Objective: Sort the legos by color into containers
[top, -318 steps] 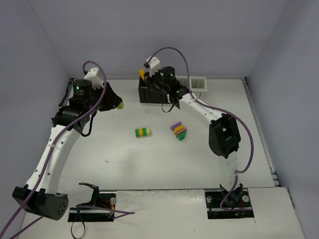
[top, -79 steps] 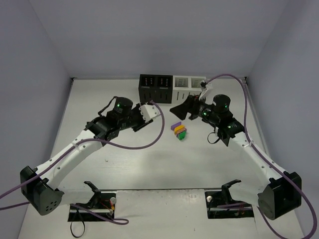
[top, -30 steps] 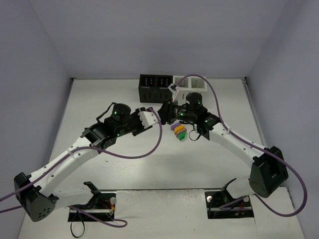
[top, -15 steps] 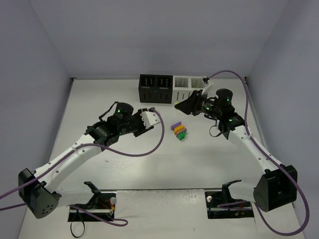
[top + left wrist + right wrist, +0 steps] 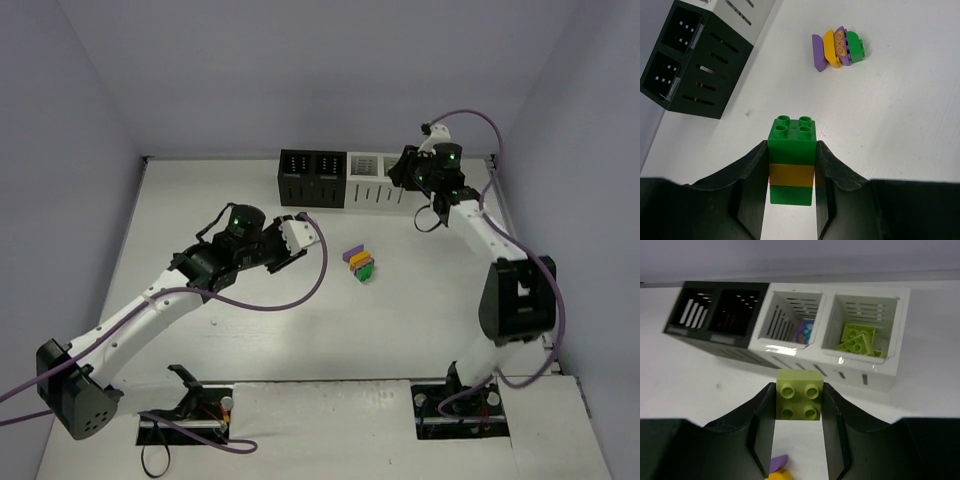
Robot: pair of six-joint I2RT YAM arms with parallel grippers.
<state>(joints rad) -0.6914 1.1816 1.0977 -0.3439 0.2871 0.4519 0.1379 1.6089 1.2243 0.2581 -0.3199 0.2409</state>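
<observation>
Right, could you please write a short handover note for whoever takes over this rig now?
The left gripper is shut on a joined dark green and yellow plastic brick stack.
The right gripper is shut on a lime green plastic brick.
Done: lime green bricks lie in the end white slotted bin, a purple piece in the neighbouring white bin.
Black bins: too dark to tell.
Left: bin the held pieces by colour, then sort the purple, yellow and green pile on the table.

White arm links point(image 5: 130, 315), black joints point(image 5: 520, 300), purple cables point(image 5: 325, 255), green lights point(image 5: 238, 211)
</observation>
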